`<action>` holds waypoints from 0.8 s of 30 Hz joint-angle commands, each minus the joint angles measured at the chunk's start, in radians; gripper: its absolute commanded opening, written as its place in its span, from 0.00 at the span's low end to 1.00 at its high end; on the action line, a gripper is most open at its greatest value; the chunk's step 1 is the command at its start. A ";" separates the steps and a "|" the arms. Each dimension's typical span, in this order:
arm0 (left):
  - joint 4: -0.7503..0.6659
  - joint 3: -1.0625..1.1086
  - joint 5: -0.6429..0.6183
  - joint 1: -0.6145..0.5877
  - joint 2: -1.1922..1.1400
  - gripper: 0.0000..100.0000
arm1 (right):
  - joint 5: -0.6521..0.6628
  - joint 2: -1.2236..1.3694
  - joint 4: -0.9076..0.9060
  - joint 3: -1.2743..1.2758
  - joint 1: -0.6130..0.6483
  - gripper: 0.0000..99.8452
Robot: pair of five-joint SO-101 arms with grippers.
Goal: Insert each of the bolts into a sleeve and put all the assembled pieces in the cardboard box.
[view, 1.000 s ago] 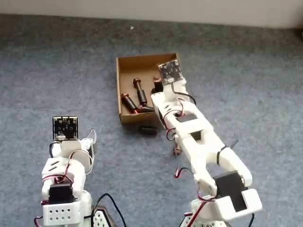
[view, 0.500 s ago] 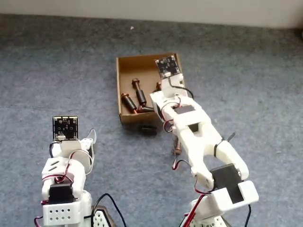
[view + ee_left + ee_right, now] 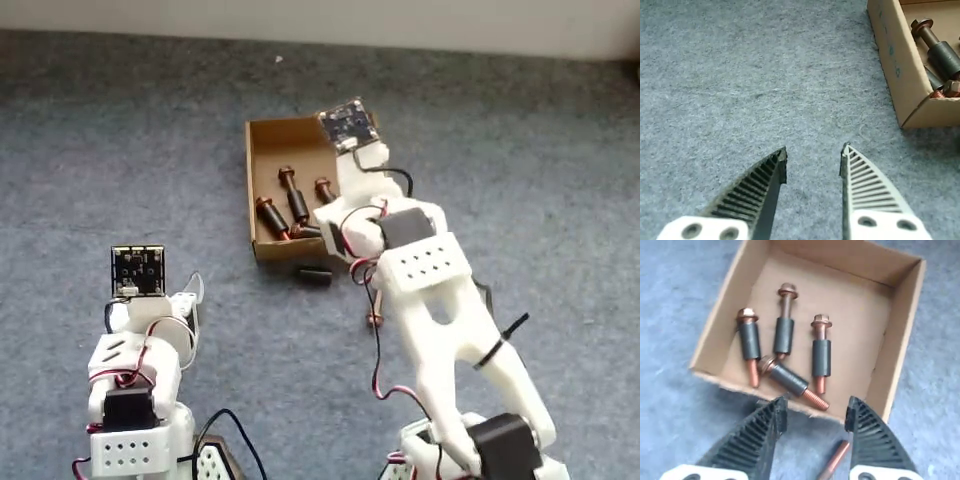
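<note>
**Four sleeved bolts (image 3: pixel 783 335) in the cardboard box (image 3: pixel 900 340), one bolt (image 3: pixel 835 460) and one sleeve (image 3: pixel 313 275) loose outside it**

The sleeved bolts (image 3: pixel 297 203) lie flat on the floor of the cardboard box (image 3: pixel 275 150). Three are side by side with their copper heads toward the far side. The fourth lies slantwise across their near ends, close to the near wall. The box sits at the far middle of the grey carpet (image 3: pixel 150 150), open side up.

The loose black sleeve rests on the carpet just beside the outside of the near wall. The bare copper bolt (image 3: pixel 375 320) lies on the carpet nearer still and a little to the right, beside the right arm (image 3: pixel 425 265).

The right gripper (image 3: pixel 817 402) hangs above the near wall of the box, its jaws about half open and holding nothing. The loose bolt shows between them on the carpet below.

The left arm (image 3: pixel 140 340) stands at the near left, well apart from the box. The left gripper (image 3: pixel 815 149) points at bare carpet, jaws parted and empty, with a corner of the box (image 3: pixel 890 60) off to its far right.
</note>
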State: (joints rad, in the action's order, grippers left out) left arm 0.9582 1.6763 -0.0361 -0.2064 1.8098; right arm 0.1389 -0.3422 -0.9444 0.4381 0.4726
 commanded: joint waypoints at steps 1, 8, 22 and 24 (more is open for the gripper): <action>-0.018 0.019 0.014 -0.007 0.004 0.19 | -0.003 -0.073 -0.071 -0.047 0.038 0.18; -0.018 0.019 0.014 -0.007 0.004 0.19 | 0.170 -0.071 -0.180 0.016 0.131 0.18; -0.018 0.019 0.014 -0.007 0.004 0.19 | 0.351 0.205 -0.180 0.001 0.177 0.18; -0.018 0.019 0.014 -0.007 0.004 0.19 | 0.391 0.272 -0.185 -0.039 0.191 0.18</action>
State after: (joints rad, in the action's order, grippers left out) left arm 0.9582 1.6763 -0.0361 -0.2064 1.8098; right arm 0.4810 -0.1289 -1.1178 0.4856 0.6414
